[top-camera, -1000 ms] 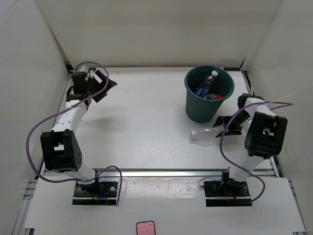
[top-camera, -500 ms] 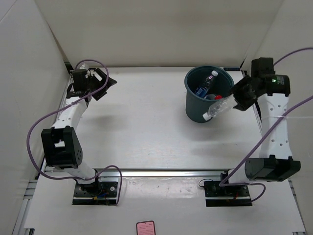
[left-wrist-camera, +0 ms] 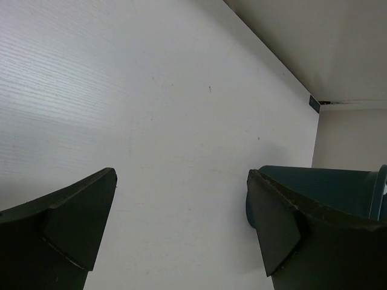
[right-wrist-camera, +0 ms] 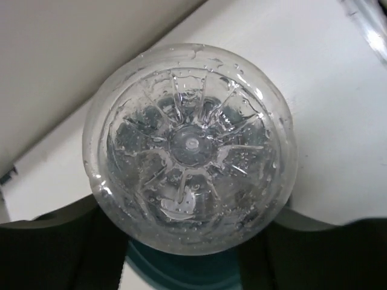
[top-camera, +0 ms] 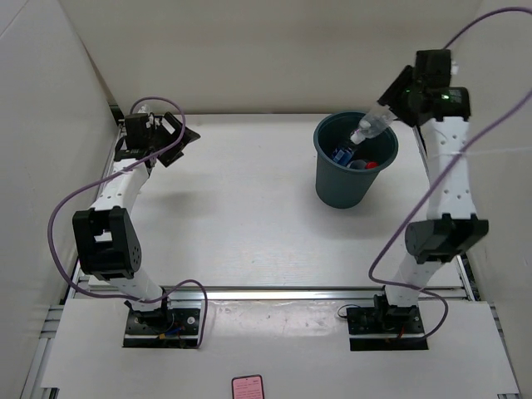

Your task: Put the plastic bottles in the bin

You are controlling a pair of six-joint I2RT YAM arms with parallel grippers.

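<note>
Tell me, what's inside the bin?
Inside the bin a blue-labelled bottle and something red show. The clear bottle hanging above covers part of the inside.

White table (top-camera: 241, 208), faint grain. Teal-grey bin (top-camera: 337, 189) upright on it, far-right qtr, near back edge. Small pink-screened phone (top-camera: 247, 386) flat at near edge, ctr.
</note>
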